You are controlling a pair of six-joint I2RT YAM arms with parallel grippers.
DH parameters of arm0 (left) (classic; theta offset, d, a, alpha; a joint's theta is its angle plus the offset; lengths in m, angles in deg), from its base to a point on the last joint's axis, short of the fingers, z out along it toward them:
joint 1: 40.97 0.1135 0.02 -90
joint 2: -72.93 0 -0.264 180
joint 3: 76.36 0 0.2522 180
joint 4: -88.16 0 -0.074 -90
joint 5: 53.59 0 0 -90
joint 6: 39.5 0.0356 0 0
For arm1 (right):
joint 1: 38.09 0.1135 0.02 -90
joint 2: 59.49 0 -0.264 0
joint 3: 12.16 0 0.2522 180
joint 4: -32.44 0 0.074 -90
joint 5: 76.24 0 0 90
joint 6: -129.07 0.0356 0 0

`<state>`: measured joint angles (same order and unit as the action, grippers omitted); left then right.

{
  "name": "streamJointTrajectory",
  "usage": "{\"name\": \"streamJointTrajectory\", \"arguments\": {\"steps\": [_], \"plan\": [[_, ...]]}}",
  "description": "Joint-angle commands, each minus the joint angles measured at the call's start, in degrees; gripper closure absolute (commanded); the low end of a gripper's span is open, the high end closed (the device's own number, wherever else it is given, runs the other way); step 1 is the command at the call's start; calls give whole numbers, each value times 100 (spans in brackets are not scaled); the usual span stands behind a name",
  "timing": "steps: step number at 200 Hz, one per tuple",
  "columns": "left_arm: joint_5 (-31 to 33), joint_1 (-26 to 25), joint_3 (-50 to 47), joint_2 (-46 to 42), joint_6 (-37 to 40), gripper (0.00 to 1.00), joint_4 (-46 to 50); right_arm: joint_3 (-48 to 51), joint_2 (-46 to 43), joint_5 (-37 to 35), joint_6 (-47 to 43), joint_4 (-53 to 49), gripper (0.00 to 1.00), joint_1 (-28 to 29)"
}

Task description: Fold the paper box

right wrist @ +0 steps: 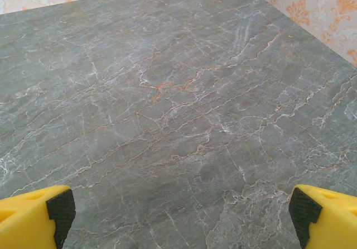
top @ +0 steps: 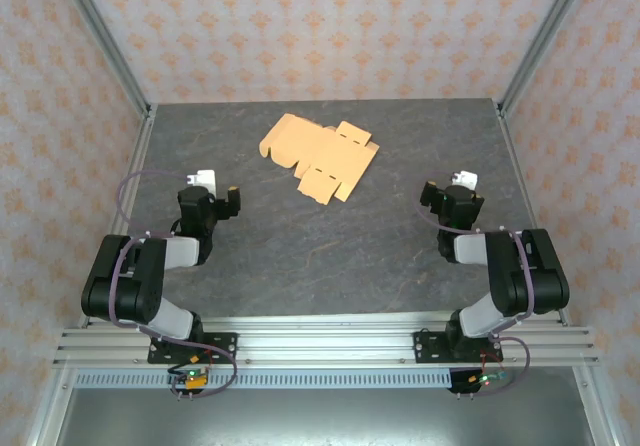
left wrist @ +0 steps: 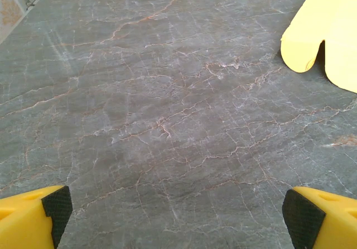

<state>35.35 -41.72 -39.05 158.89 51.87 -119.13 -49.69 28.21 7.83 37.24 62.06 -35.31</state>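
The paper box [top: 318,156] lies flat and unfolded at the back middle of the dark marbled table [top: 320,256], a light orange-tan die-cut sheet with flaps and tabs. One rounded flap of the paper box [left wrist: 326,37] reaches into the upper right of the left wrist view. My left gripper [top: 213,191] rests at the left, well short of the sheet, open, with only bare table between its yellow fingers [left wrist: 33,218]. My right gripper [top: 450,191] sits at the right, also open and empty, its fingertips [right wrist: 326,215] wide apart above the stone surface.
Patterned walls and aluminium frame posts [top: 525,56] enclose the table on three sides. A metal rail [top: 320,341] runs along the near edge where both arm bases are bolted. Bare table lies between the grippers and the sheet.
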Motion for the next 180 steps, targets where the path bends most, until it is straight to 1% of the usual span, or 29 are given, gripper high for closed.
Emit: {"name": "streamJointTrajectory", "arguments": {"steps": [1,162,180], "plan": [[119,-28,124,-11,-49,0,-90,-14,-58,22,-38,110,1,-41],[122,-30,123,-8,-41,0,-89,3,-80,-22,-25,150,1,-41],[115,-21,121,-8,-44,0,-95,-195,-465,-261,74,-522,1,-41]]}}
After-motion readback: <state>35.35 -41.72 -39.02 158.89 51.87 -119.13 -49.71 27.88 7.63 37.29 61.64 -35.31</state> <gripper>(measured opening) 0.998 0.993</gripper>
